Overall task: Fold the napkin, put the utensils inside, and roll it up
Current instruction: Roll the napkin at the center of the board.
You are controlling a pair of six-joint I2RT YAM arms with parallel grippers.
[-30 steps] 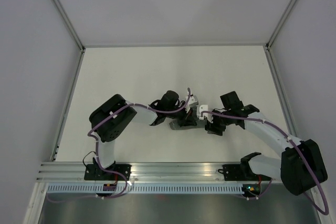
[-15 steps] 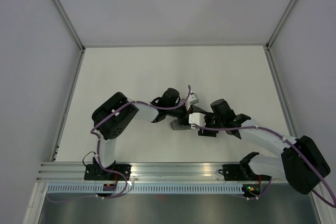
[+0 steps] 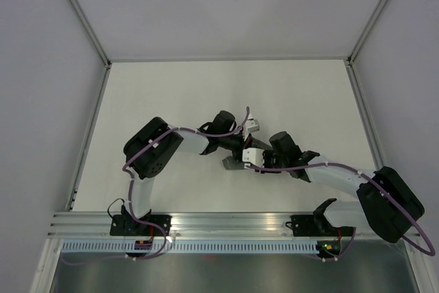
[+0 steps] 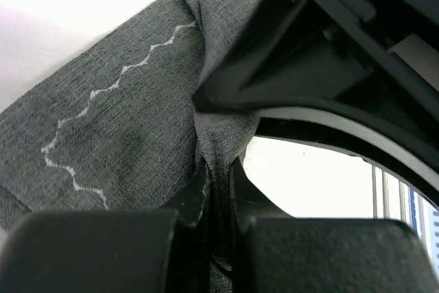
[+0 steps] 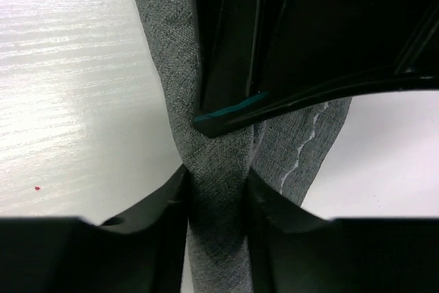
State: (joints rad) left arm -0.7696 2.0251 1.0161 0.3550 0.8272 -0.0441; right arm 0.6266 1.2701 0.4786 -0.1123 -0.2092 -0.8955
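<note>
The dark grey napkin [image 3: 232,163] is bunched into a small roll at the middle of the table, mostly hidden under both grippers. In the left wrist view the napkin [image 4: 123,135] shows its wavy pale stitched line, and my left gripper [image 4: 218,183] is shut on a fold of it. In the right wrist view my right gripper [image 5: 216,190] is closing on a thick twist of the napkin [image 5: 212,169]. In the top view the left gripper [image 3: 241,149] and right gripper [image 3: 255,161] meet over the cloth. The utensils are hidden.
The white table [image 3: 171,94] is bounded by white walls at the back and sides. A metal rail [image 3: 219,223] runs along the near edge by the arm bases.
My right arm has swung left towards the centre, bringing its gripper tight against the left one over the napkin. The left gripper has barely moved.
</note>
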